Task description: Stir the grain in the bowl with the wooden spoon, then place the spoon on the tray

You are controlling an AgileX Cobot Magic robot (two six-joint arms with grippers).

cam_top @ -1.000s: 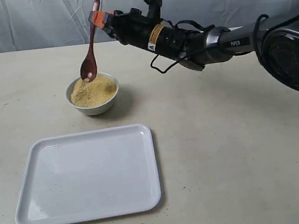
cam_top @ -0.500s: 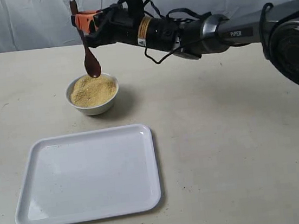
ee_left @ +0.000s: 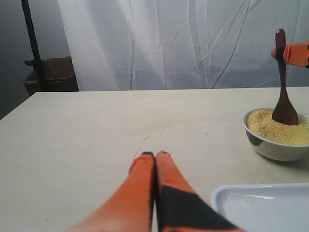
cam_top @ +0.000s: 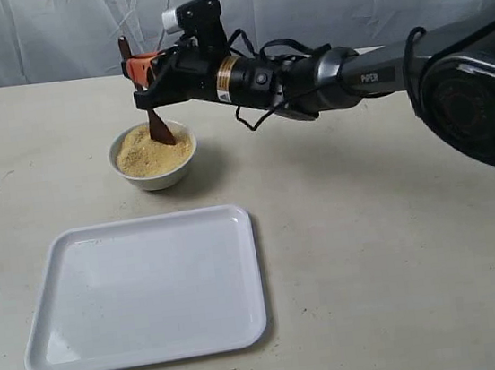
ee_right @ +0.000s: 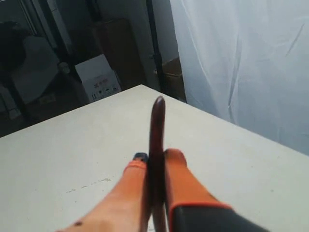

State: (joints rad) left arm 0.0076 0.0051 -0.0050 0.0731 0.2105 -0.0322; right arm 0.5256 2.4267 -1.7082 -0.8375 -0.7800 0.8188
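Exterior view: right gripper, clamped on spoon handle, has lowered it from above bowl into grain; stirring starting. Left gripper pinched together, empty.

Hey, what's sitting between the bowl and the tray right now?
Nothing. Only bare tabletop separates the bowl from the tray, as the exterior view shows.

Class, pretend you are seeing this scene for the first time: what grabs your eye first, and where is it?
Toward the back, the right gripper holds the wooden spoon nearly upright, its tip dug into the yellow grain in the bowl. In front of the bowl, nearer the exterior camera, lies the big glossy white tray.
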